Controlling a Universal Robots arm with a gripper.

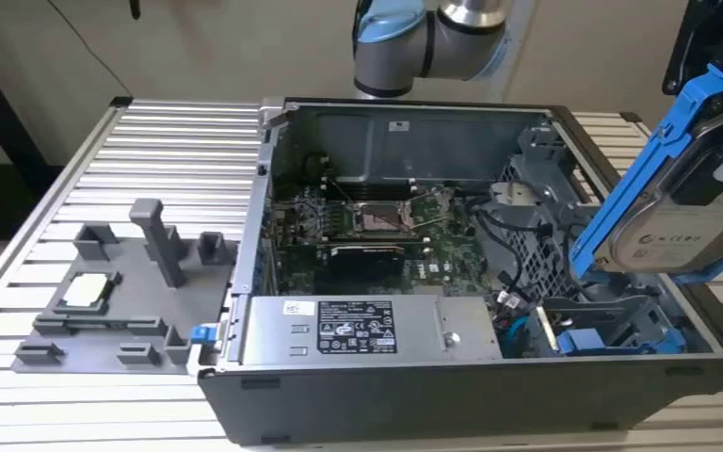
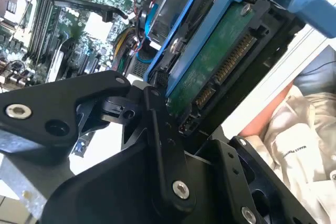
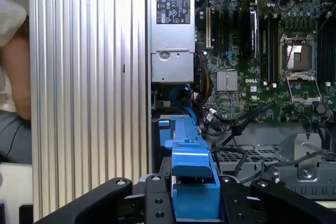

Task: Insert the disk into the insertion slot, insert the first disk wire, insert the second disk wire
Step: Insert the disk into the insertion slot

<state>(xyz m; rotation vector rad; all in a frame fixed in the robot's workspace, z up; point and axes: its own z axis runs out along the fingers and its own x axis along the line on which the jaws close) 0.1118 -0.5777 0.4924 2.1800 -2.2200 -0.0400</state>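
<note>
On the ribbed tabletop [image 1: 148,141] lies an open computer case [image 1: 462,377], above whose side at the exterior view's right the gripper [image 3: 194,200] is clamped on the tilted disk [image 1: 688,217].

The disk [image 1: 695,212] hangs above the end of the computer case [image 1: 462,400] at the exterior view's right.

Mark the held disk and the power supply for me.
Silver-grey disk in blue plastic carrier [image 1: 695,231], exterior view, white label.
Grey metal power supply box [image 1: 355,327], exterior view, top label.
</note>
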